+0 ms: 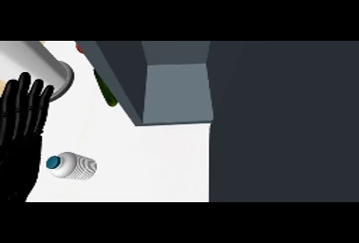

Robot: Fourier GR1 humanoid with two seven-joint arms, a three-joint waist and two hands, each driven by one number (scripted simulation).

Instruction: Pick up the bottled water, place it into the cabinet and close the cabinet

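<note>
Landmark: bottled water (72,165). Standing upright on white counter (154,161), near lower left, nothing touching it. Seen from above; blue cap at left in the view, ribbed body to its right.

Just left of bottle: left hand (20,128), black, fingers straight and pointing up the view, released, holding nothing. Apart from bottle, cap end close to the palm's edge.

Right hand: not seen.

Right of bottle, well apart: big dark cabinet face (284,123) filling the right side of view. Up and right of bottle: the open cabinet's inside, grey-blue.

Beyond bottle, above hand: grey cylinder (42,66), partly cut by the view's edge. Farther, between cylinder and cabinet: thin green item (107,92) and a bit of red (80,49), mostly hidden, cannot tell what.
</note>
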